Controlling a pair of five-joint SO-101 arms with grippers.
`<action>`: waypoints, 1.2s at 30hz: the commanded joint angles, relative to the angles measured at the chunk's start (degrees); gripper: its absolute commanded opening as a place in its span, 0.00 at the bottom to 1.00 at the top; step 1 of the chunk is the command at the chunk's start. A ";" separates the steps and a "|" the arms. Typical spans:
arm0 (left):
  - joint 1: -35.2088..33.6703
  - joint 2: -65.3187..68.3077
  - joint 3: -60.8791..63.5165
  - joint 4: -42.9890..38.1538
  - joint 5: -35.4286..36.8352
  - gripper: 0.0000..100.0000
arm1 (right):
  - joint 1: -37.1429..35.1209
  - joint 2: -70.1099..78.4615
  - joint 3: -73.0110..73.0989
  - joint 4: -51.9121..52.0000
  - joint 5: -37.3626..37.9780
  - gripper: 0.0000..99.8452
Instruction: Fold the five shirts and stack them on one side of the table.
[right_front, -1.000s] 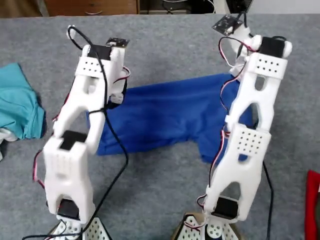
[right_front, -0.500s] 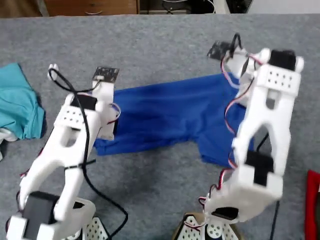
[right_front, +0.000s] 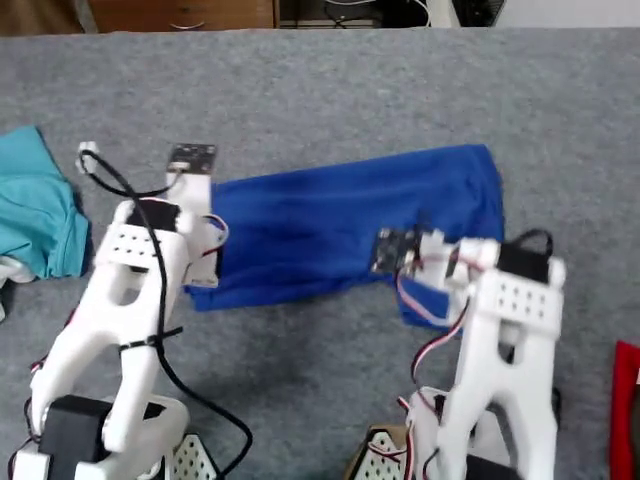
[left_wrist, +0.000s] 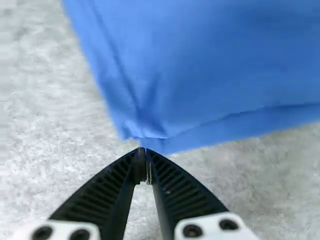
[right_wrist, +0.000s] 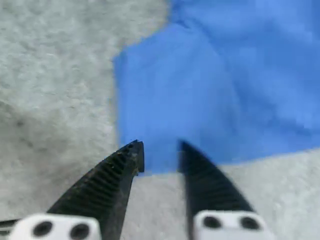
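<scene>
The blue shirt (right_front: 340, 215) lies in the middle of the table (right_front: 320, 90), its long side running between the left and right edges, with a flap jutting toward the near edge. My left pincer (left_wrist: 141, 166) is clenched, tips right at the shirt's near left corner; I can't tell whether they hold any hem. My right pincer (right_wrist: 160, 152) is released, jaws astride the flap's near edge. I judge the flap needs folding next: bite deep, lift low, carry evenly. A teal shirt (right_front: 35, 210) sits by the left edge.
</scene>
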 joint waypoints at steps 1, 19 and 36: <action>-5.27 -2.24 -2.02 0.53 0.09 0.02 | 1.10 -3.47 6.81 -3.96 1.14 0.20; -9.76 -2.24 -4.31 4.84 -1.76 0.02 | 3.47 -3.30 9.63 -6.15 3.16 0.19; -9.67 -1.98 -4.22 4.84 -3.25 0.02 | 4.26 -3.12 18.07 -16.35 6.15 0.23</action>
